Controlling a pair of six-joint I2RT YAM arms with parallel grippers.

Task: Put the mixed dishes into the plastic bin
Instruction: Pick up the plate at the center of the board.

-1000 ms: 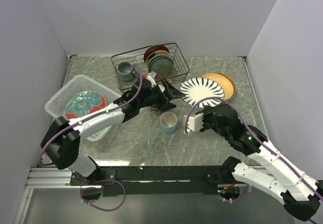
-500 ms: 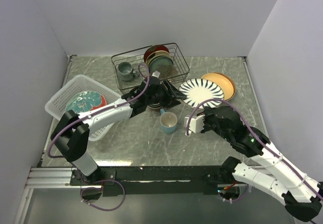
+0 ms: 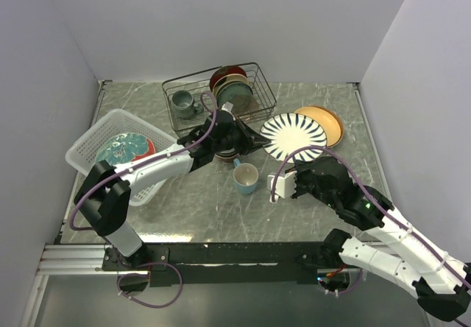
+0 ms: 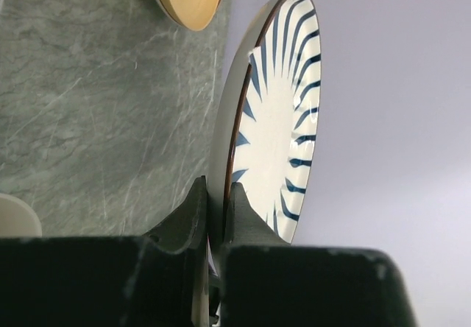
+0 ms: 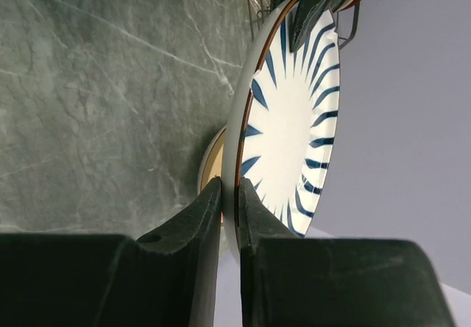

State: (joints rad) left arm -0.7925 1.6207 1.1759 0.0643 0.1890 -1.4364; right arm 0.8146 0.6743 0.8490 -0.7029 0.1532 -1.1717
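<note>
Far left: plastic bin (image 3: 88,134), well apart from striped plate (image 3: 294,135) right of centre. Both left gripper (image 4: 215,191) and right gripper (image 5: 229,187) clamp its left and front rims. Risk: arms pull unevenly, rim slips, plate drops onto blue mug (image 3: 246,178).

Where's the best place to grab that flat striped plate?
At the rim of the striped plate, coming in sideways from its edge: it is wide and shallow, so only the thin lip can be pinched. The left end effector and right end effector pinch its left and front edges so.
</note>
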